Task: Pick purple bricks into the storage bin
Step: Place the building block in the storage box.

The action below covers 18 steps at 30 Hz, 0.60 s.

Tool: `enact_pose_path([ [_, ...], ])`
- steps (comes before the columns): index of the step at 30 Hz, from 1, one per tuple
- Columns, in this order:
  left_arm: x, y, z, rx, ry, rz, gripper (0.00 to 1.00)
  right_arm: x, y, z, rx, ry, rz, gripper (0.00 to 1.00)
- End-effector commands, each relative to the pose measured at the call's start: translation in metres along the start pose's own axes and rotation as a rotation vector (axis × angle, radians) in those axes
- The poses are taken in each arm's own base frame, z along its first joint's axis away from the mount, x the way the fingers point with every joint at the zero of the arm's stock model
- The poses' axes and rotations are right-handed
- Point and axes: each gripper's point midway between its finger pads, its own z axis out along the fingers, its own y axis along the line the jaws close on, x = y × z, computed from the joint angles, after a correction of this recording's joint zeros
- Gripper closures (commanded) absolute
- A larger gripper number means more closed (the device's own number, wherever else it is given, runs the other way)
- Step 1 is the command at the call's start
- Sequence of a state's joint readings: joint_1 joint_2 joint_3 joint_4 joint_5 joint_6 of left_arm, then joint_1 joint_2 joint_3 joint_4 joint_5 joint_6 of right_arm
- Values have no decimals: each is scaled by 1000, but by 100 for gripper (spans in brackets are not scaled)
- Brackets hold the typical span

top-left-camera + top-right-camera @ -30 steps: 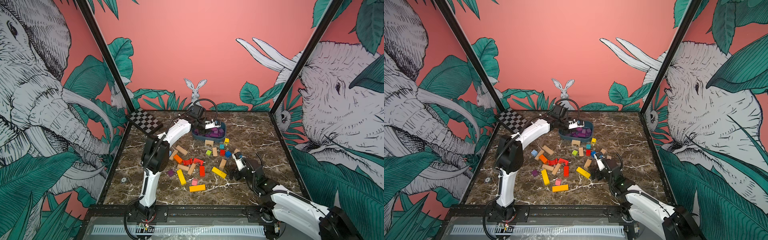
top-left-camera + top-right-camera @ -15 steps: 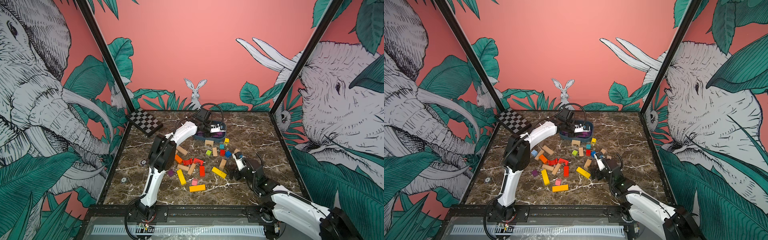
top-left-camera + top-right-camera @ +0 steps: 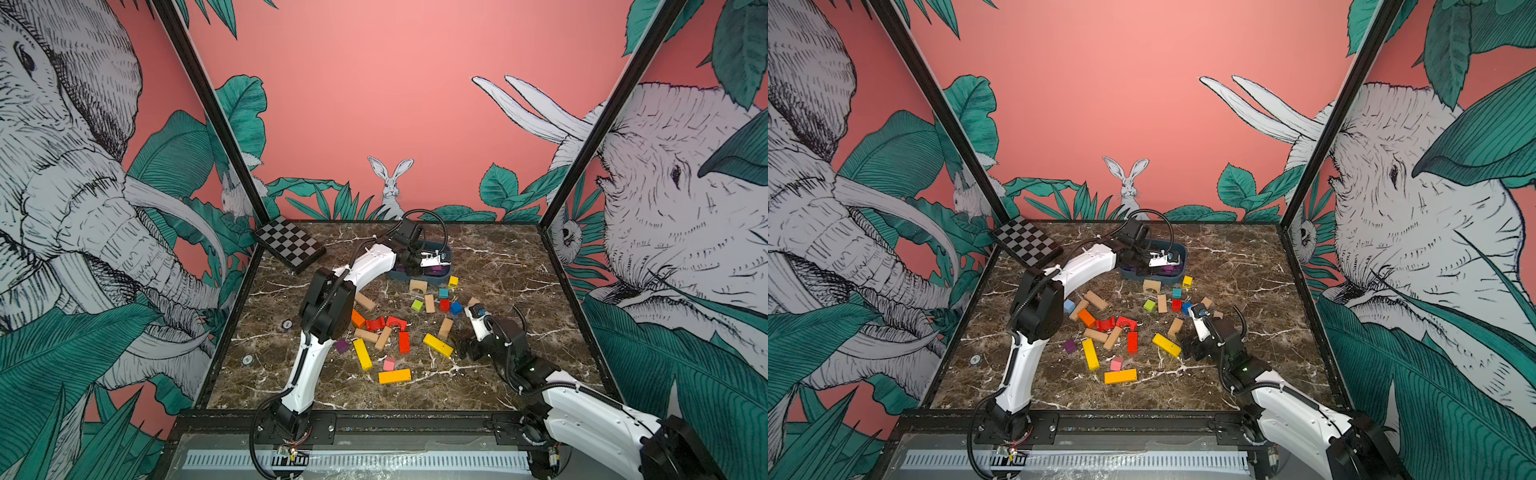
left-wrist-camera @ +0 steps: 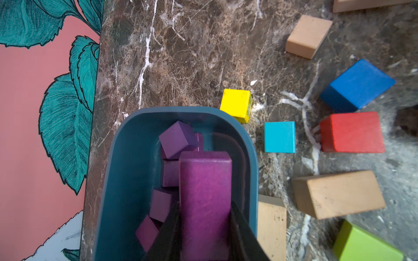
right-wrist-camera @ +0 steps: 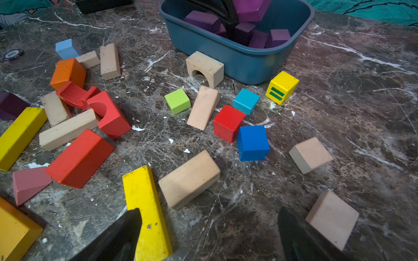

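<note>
Purple (image 4: 181, 56): brick (image 4: 204, 176) within left end effector (image 4: 204, 214)

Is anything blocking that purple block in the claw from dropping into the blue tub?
Nothing visible. The left gripper holds the purple bar over the storage bin's open inside; only other purple bricks lie beneath.
</note>
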<state>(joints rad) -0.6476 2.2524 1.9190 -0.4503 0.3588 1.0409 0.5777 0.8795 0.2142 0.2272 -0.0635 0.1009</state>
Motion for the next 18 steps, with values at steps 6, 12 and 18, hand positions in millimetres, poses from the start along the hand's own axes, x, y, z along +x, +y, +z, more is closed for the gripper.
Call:
enact_pose_path([
  [6, -5, 12, 0, -34, 0, 36, 87, -4, -1, 0, 2, -28, -7, 4],
  [12, -6, 15, 0, -53, 8, 36, 70, -3, -1, 0, 3, -26, -7, 4],
  [18, -10, 19, -1, -71, 6, 47, 61, -3, -1, 0, 2, -25, -7, 4],
])
